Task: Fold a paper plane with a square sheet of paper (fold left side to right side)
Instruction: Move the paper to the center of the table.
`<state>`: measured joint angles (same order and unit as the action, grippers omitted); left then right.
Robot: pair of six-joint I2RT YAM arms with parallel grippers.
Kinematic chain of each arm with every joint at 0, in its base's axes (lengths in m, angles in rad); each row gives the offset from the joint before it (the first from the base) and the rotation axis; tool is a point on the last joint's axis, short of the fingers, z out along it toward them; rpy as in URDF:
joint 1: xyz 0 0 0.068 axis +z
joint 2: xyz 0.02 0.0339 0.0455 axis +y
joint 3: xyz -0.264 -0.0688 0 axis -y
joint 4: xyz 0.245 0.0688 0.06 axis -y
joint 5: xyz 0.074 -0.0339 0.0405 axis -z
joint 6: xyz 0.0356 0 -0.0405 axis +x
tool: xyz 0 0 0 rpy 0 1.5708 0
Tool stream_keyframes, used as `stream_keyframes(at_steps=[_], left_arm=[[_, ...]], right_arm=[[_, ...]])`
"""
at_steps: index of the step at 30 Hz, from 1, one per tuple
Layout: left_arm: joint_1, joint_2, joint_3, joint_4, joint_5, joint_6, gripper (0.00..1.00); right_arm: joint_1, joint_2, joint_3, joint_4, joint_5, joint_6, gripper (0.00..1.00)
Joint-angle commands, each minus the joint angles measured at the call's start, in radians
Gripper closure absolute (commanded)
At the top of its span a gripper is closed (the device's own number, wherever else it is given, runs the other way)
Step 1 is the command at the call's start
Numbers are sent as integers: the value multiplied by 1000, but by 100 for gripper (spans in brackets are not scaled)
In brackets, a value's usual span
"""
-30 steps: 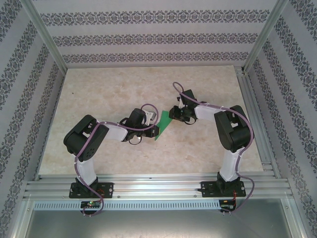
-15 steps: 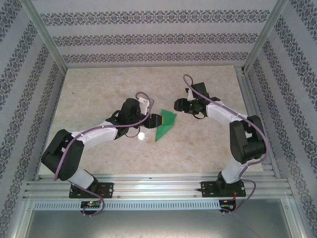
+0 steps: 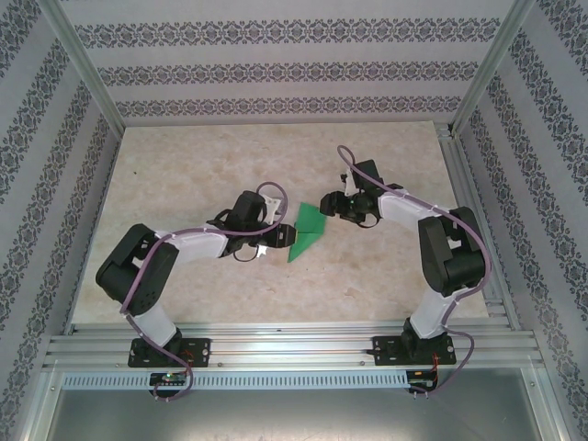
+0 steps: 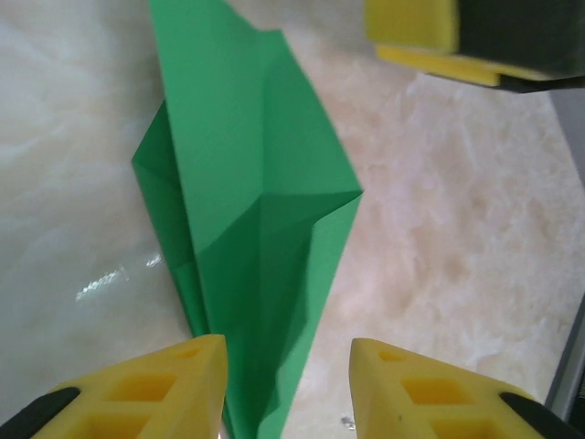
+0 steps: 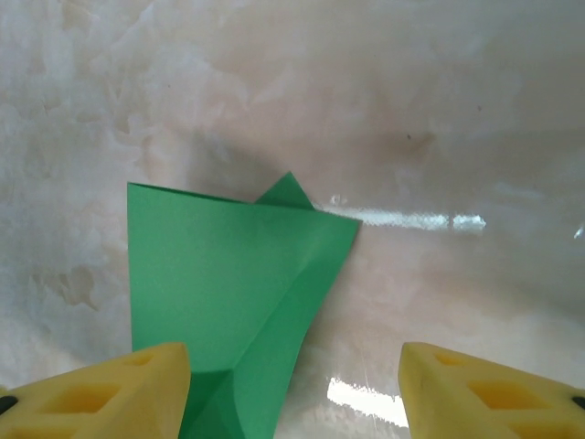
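Note:
The square sheet of paper (image 3: 307, 231), bright green, lies on the table folded into a slim pointed shape with creases along its length. My left gripper (image 3: 281, 236) sits at its left edge. In the left wrist view the paper (image 4: 251, 229) runs down between my yellow fingers, closer to the left one, and my left gripper (image 4: 288, 389) is open with a gap around the paper. My right gripper (image 3: 324, 203) hovers at the paper's upper right corner. In the right wrist view it (image 5: 294, 389) stands wide open, with the paper (image 5: 224, 283) by its left finger (image 5: 110, 393).
The pale marble tabletop (image 3: 184, 175) has free room left and behind the paper. Aluminium rails (image 3: 294, 349) run along the near edge and a rail (image 3: 473, 220) along the right side. Patterned walls enclose the table. A right finger (image 4: 411, 27) shows in the left wrist view.
Both grippers have opened off the paper. The left arm lifted and stayed at the paper's left edge. The right gripper lifted slightly up and right. The paper now lies free.

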<state>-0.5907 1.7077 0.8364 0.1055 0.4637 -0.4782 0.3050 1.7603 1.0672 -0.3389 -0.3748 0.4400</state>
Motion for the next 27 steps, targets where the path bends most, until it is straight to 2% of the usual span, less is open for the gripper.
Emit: stream_keyframes(at_steps=[1, 4, 7, 15, 17, 19, 22, 23, 27], left_arm=[[18, 38, 26, -3, 36, 44, 62], [22, 76, 41, 19, 69, 37, 62], [22, 99, 45, 54, 88, 17, 62], [25, 76, 37, 56, 68, 13, 60], [27, 47, 29, 46, 58, 17, 54], [36, -6, 11, 27, 41, 25, 52], [51, -118, -29, -22, 8, 41, 46], [55, -165, -43, -44, -6, 51, 44], [55, -328, -113, -109, -32, 88, 42]], right_arm=[[-4, -29, -23, 15, -59, 47, 38], [5, -20, -46, 67, -118, 108, 40], [21, -3, -52, 76, -117, 170, 41], [69, 79, -70, 149, -147, 291, 54], [83, 81, -81, 169, -151, 315, 64], [82, 55, -118, 208, -151, 348, 78], [84, -24, -138, 171, -135, 343, 97], [87, -51, -139, 141, -132, 333, 100], [104, -140, -155, 19, -136, 286, 100]])
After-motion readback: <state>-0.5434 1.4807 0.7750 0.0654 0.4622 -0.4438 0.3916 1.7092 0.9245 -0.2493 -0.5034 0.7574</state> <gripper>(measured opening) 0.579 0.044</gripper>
